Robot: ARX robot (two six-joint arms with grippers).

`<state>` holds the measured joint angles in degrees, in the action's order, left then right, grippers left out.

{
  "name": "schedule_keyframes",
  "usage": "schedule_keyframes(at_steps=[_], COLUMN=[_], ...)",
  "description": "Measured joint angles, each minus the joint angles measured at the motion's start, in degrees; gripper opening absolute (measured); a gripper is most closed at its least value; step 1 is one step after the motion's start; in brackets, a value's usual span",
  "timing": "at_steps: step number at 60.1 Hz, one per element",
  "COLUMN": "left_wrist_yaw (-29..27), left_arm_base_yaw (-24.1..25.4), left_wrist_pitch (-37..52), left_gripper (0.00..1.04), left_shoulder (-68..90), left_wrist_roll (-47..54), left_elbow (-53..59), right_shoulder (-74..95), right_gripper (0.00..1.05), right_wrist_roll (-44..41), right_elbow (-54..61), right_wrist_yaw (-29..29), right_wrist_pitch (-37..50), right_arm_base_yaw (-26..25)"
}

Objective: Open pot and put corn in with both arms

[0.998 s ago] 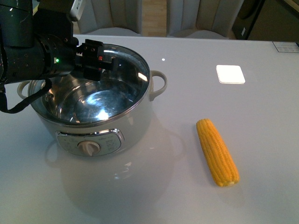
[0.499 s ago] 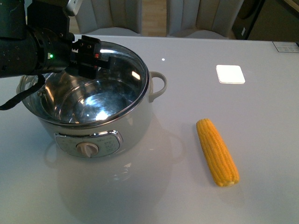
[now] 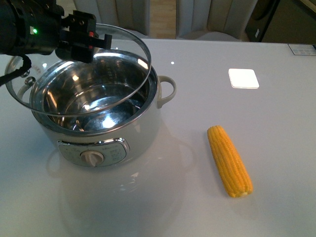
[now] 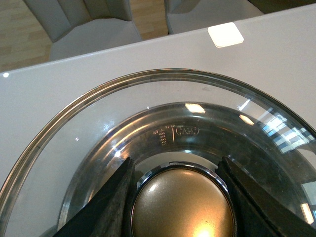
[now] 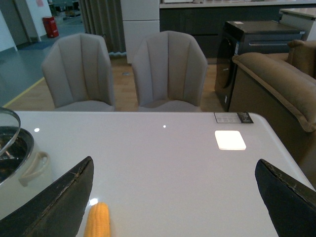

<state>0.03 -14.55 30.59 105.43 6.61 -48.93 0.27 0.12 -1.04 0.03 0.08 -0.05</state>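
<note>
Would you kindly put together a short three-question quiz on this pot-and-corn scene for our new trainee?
1. True or false: the glass lid sits flat and closed on the pot.
2. Where does the corn lie? A) inside the pot B) on the table C) under the lid
3. Fill in: the left pincer is closed on the lid's ___.

Key: 1 false, as the lid is held tilted above the pot; 2 B; 3 knob.

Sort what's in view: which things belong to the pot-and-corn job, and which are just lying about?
Job: pot, glass lid held by left gripper, corn, open right gripper.
Lying about: white square pad, chairs, sofa.
</note>
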Motion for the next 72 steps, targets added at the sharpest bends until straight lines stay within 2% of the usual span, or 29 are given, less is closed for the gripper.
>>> schedule_keyframes(at_steps=[26, 60, 72], left_wrist_yaw=[1.92, 6.62, 8.81], left_arm_base_yaw=[6.36, 21.86, 28.81], left_wrist_pitch=[-1.29, 0.87, 2.34], left_gripper=[0.45, 0.45, 0.45], left_shoulder=[-8.35, -11.17, -11.15], left_wrist_roll=[1.40, 2.75, 4.15], left_elbow=[2.82, 9.90, 10.95], right_shoulder=[0.00, 0.00, 0.00], right_gripper=[0.96, 0.96, 0.96], right_wrist_roll=[0.00, 0.00, 0.00], right_elbow=[0.00, 0.00, 0.00], right_wrist_yaw=[0.00, 0.00, -0.02], right_wrist_pitch=[0.00, 0.00, 0.00], right_arm_base_yaw=[0.00, 0.00, 0.00])
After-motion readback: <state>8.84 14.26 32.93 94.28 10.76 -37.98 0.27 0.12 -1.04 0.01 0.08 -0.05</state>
